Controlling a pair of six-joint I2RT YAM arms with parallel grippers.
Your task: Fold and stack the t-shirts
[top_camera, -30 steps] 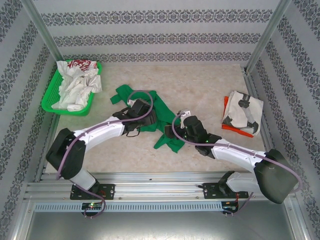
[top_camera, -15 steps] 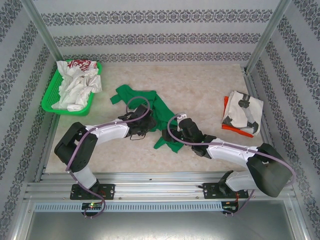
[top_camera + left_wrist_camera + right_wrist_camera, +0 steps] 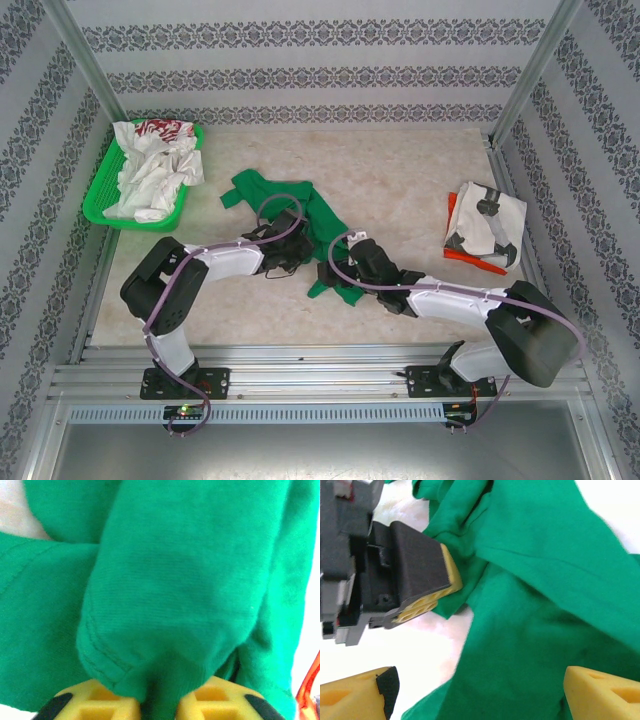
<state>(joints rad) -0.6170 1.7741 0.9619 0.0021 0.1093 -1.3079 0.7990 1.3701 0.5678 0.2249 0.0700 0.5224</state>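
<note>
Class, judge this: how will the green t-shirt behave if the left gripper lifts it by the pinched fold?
Probably floppy: the green t-shirt bunches and creases where the left gripper pinches it. Likely to drape and trail unevenly, since it lies crumpled on the table.

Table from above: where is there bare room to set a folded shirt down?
The widest bare patch of table lies at the far middle, between the green basket, the green t-shirt and the folded stack. The centre is crowded: the left arm and right arm meet over that shirt.
</note>
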